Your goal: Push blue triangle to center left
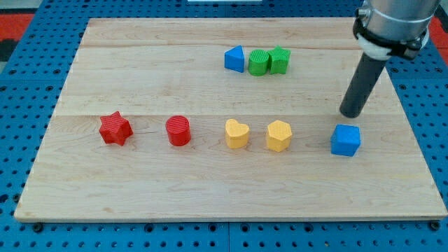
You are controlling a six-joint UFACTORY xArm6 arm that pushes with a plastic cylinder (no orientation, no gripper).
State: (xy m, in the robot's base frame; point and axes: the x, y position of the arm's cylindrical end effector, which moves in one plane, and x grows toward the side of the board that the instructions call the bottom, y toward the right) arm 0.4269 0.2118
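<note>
The bench [231,189], a pale wooden board on a blue pegboard [21,91], fills most of the view, and its bottom edge lies nearest the camera. My arm [392,21] enters at the view's top right, a grey cylinder with a white band, and from it the dark rod slants down and toward the view's left. There is no tool that opens or closes here, only the rod, so it holds nothing; my tip [350,114] rests on the bench just above the blue cube [346,140] toward the view's top, close to it, though I cannot tell if they touch. That cube ends a row across the bench's middle: going to the view's left come a yellow hexagon [278,136], a yellow heart [236,133], a red cylinder [178,131] and a red star [115,129], each apart from the next. The blue triangle [234,59] sits near the view's top, a little right of centre, well apart from my tip. Just beside it on the view's right is a green cylinder [259,62], touching or nearly touching it, and then a green star [279,60] pressed against that cylinder.
</note>
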